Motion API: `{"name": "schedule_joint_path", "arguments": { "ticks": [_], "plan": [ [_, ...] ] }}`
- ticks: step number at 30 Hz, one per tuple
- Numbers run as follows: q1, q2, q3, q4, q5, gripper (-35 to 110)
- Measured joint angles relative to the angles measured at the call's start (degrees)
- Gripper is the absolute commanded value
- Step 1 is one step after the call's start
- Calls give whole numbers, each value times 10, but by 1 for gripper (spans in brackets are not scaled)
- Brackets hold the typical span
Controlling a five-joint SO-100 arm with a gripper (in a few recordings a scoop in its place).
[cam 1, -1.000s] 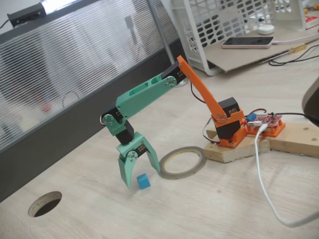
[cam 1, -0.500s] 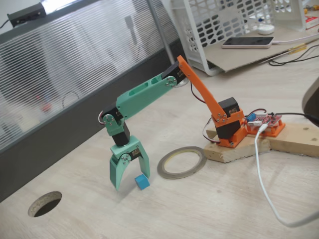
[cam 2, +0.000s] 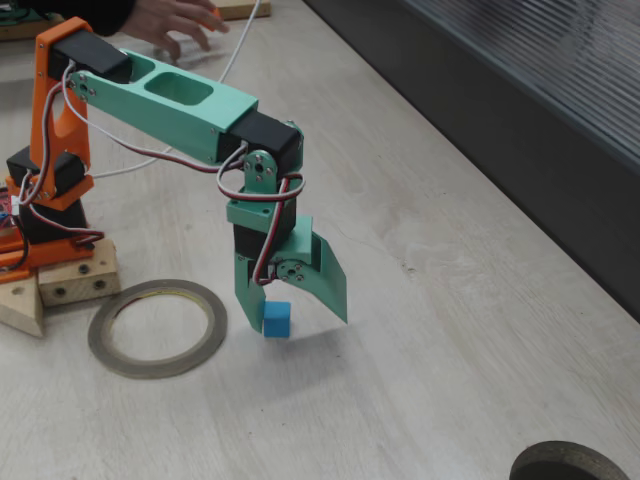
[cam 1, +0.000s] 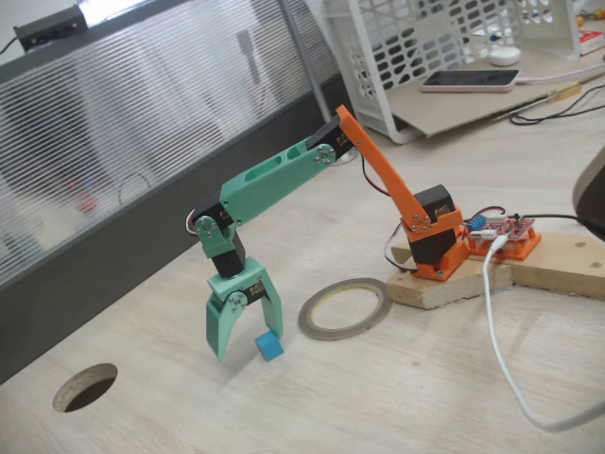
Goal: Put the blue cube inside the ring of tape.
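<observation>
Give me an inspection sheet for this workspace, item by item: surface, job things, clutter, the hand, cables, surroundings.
Surface: pale wooden table with a round dark hole near the front left corner in a fixed view.
Job's things: blue cube on the table; ring of tape lying flat beside it, nothing inside.
Clutter: phone on cardboard, white basket.
Hand: green hand open, fingers straddling the cube, not closed on it.
Cables: white cable across the table; thin wires along the arm.
Surroundings: ribbed translucent panel behind; a person's hand at the top edge.
</observation>
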Motion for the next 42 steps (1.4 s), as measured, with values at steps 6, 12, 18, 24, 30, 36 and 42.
{"name": "schedule_joint_path", "arguments": {
  "ticks": [6, 12, 18, 24, 30, 36, 42],
  "plan": [
    [-3, 0, 0, 0, 0, 70],
    [0, 0, 39, -4, 0, 70],
    [-1, 0, 44, -6, 0, 58],
    [1, 0, 44, -7, 0, 34],
    [1, 0, 44, -7, 0, 28],
    [0, 0, 44, -7, 0, 27],
    [0, 0, 44, -7, 0, 27]
  ]
}}
